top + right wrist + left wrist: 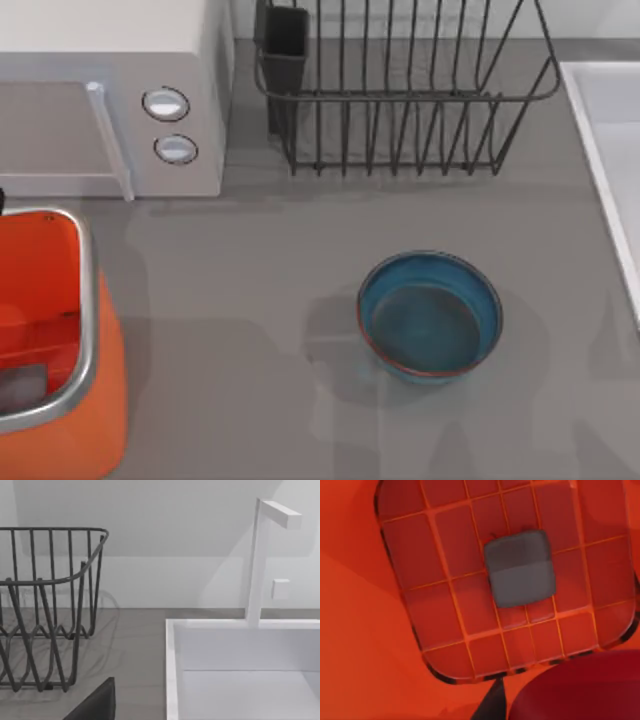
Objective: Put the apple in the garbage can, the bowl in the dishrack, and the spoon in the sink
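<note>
Though the blue bowl sits upright at lower centre of the top view, well apart from the dishrack at upper centre, the apple step looks nearest done: a dark red round shape, probably the apple, hangs over the garbage can (I cannot tell either tool's state). Sink at right holds no spoon.
</note>
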Available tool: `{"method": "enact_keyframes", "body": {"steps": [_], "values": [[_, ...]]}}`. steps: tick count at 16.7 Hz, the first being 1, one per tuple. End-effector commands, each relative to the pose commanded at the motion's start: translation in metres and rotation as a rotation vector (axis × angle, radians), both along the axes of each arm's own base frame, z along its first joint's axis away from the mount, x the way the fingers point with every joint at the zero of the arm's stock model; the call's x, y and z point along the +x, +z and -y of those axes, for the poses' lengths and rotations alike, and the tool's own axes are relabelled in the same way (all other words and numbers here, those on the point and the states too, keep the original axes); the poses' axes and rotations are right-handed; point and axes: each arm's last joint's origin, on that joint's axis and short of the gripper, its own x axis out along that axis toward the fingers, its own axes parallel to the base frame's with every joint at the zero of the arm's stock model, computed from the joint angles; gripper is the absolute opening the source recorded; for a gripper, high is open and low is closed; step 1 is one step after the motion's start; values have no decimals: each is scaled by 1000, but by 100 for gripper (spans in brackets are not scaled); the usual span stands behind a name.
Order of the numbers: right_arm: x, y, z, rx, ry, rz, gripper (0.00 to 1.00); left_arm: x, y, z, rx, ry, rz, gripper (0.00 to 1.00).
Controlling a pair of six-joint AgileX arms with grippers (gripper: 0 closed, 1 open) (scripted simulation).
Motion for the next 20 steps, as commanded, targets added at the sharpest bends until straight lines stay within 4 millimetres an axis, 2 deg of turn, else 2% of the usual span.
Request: {"method": "enact_keyframes", "body": {"steps": [3,9,14,20], "values": [[0,0,0,0,0,0,100,1,-11,-1,1,-3,-3,0],[0,0,0,0,0,0,100,3,-66,-5,3,7,2,0],[0,0,0,0,0,0,100,3,-70,-6,3,8,-1,0],[0,0,0,0,0,0,100,3,-70,-6,3,8,-1,45]]}}
